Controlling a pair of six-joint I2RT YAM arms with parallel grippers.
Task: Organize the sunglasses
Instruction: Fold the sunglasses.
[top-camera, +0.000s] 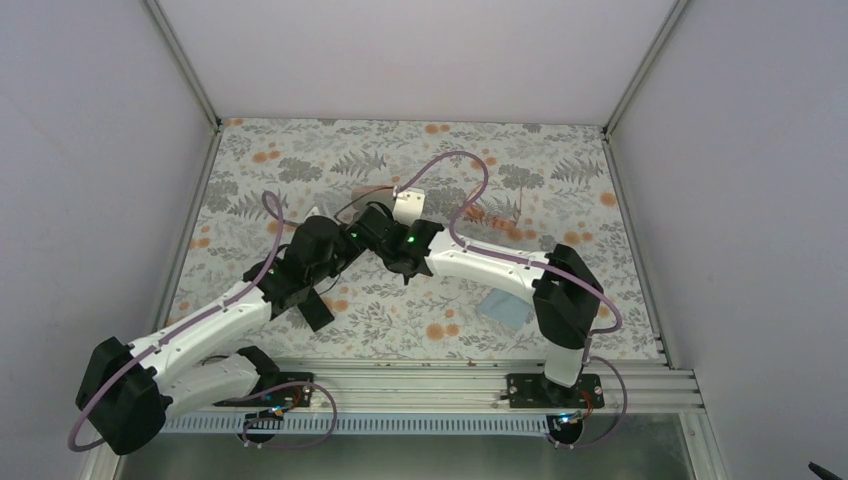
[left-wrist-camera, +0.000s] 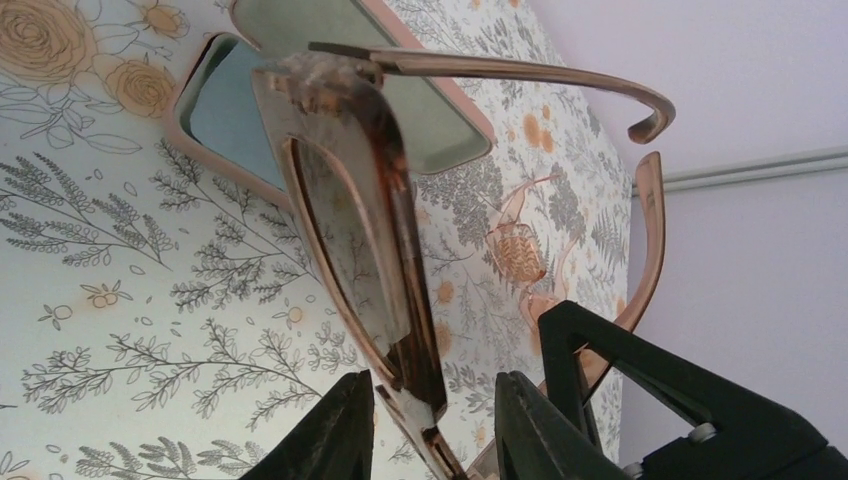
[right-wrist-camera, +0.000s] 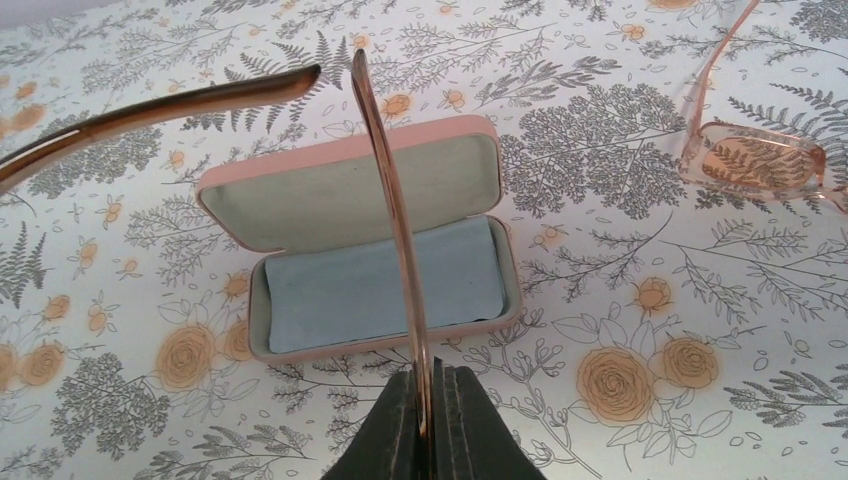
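Dark brown sunglasses (left-wrist-camera: 350, 250) hung above open pink case (right-wrist-camera: 300, 200); right gripper (right-wrist-camera: 428, 378) clenched on one temple; left gripper (left-wrist-camera: 435, 388) spread, front frame between fingers; pale orange-pink sunglasses (right-wrist-camera: 760, 165) lay on bench (right-wrist-camera: 620, 260), well apart.

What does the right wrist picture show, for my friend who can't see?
The right gripper pinches one thin arm of the brown sunglasses above an open pink case holding a blue cloth. Pale pink sunglasses lie on the flowery table, upper right.
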